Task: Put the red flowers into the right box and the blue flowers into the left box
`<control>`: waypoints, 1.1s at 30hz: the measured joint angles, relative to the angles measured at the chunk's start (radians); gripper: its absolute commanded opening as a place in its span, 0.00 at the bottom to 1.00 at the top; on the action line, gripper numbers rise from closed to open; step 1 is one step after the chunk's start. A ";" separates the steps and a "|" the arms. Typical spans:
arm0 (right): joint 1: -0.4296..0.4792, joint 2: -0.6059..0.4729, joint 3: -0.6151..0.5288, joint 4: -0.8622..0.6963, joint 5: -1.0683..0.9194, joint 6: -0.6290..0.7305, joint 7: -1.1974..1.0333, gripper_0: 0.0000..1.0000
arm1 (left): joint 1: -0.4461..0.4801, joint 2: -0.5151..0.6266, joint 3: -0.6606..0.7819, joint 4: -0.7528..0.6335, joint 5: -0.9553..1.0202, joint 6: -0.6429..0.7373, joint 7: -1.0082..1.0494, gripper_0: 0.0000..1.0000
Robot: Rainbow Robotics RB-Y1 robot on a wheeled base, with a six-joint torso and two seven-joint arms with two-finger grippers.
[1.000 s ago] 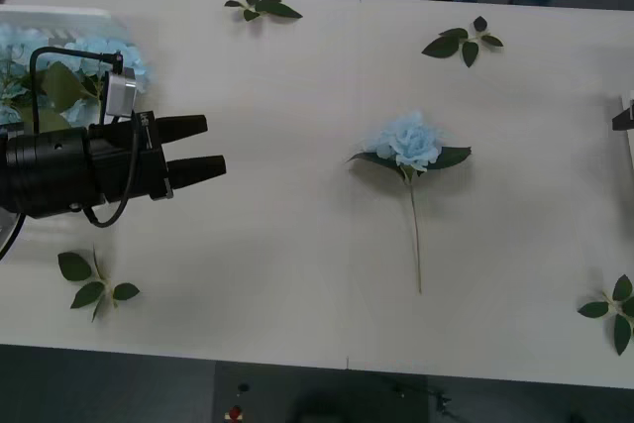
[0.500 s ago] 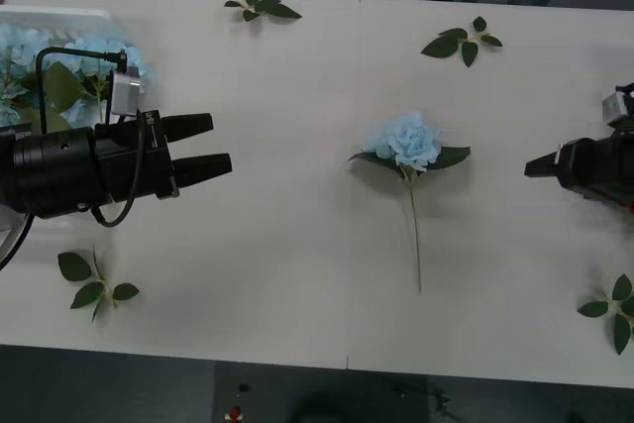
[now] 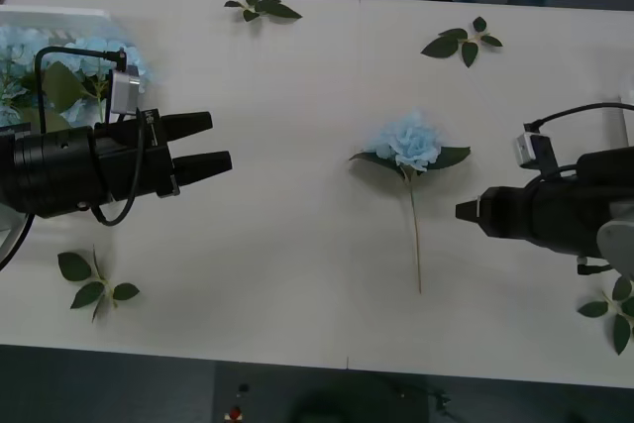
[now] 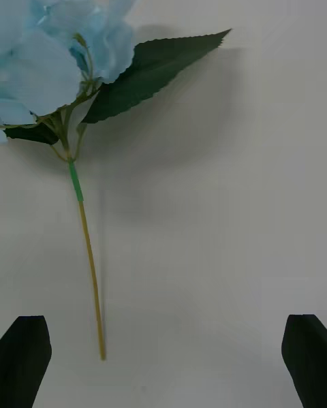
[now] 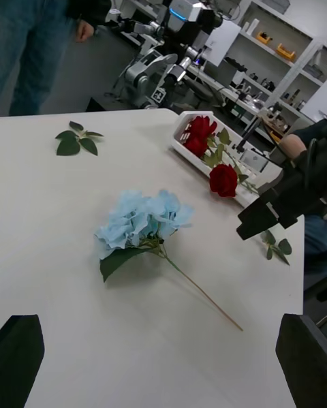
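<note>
So from the front view this looks mostly wrapped up: the shallow translucent whitish plastic left box [image 3: 59, 19] sits at the tabletop's far left corner with several pale-blue fluffy flower heads [image 3: 94, 56] already lying in it, and just one pale-blue hydrangea-like flower on a long thin stem [image 3: 408, 142] is left, lying flat out on the open tabletop a bit right of the middle, stem pointing to the near edge. The black left gripper [image 3: 198, 146] hangs over the left part of the tabletop with its fingers parted and nothing between them; the black right gripper [image 3: 466, 211] comes in from the right edge, just beside the stem, holding nothing. A few flowerless green leaf sprigs [image 3: 95, 281] lie scattered near the edges. In the right wrist view the blue flower and its big serrated leaf lie straight ahead, with the two fingertips [image 4: 26, 353] spread wide at the corners, so that gripper is released. In the left wrist view the deep-red roses [image 5: 204, 134] are piled in the white right box [image 5: 182, 129] at the tabletop's far edge, one bloom hanging over its rim, so the reds look done; I'd guess the last blue one is the only job left. No readable writing, brand or label on anything on the tabletop.
</note>
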 measured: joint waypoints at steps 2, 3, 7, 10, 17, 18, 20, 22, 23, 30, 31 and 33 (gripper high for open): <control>-0.024 0.028 0.050 0.001 0.105 0.000 0.000 1.00 | 0.000 0.000 0.000 0.000 0.000 0.000 0.000 1.00; -0.035 0.045 0.077 0.003 0.167 0.000 0.000 1.00 | 0.000 0.000 -0.001 0.000 0.000 0.000 0.000 1.00; -0.084 0.125 0.154 0.070 0.248 -0.012 0.000 1.00 | 0.000 0.000 -0.002 0.000 0.000 0.000 0.000 1.00; -0.117 0.191 0.177 0.146 0.298 -0.034 0.000 1.00 | 0.000 0.000 -0.003 0.000 0.000 0.000 0.000 1.00; -0.185 0.276 0.188 0.277 0.315 -0.078 0.000 1.00 | 0.000 0.000 -0.003 0.000 0.000 0.000 0.000 1.00; -0.194 0.284 0.188 0.290 0.322 -0.078 0.000 1.00 | 0.000 0.000 -0.003 0.000 0.000 0.000 0.000 1.00; -0.214 0.301 0.188 0.321 0.336 -0.078 0.000 1.00 | 0.000 0.000 -0.003 0.000 0.000 0.000 0.000 1.00; -0.236 0.315 0.188 0.354 0.337 -0.078 0.000 1.00 | 0.000 0.000 -0.003 0.000 0.000 0.000 0.000 1.00; -0.247 0.321 0.189 0.371 0.339 -0.079 0.000 1.00 | 0.000 0.000 -0.003 0.000 0.000 0.000 0.000 1.00; -0.309 0.336 0.253 0.492 0.375 -0.162 -0.001 1.00 | 0.000 0.000 -0.003 0.000 0.000 0.000 0.000 1.00; -0.316 0.337 0.262 0.506 0.375 -0.170 -0.002 1.00 | 0.000 0.000 -0.003 0.000 0.000 0.000 0.000 1.00; -0.325 0.337 0.277 0.531 0.376 -0.187 -0.002 1.00 | 0.000 0.000 -0.003 0.000 0.000 0.000 0.000 1.00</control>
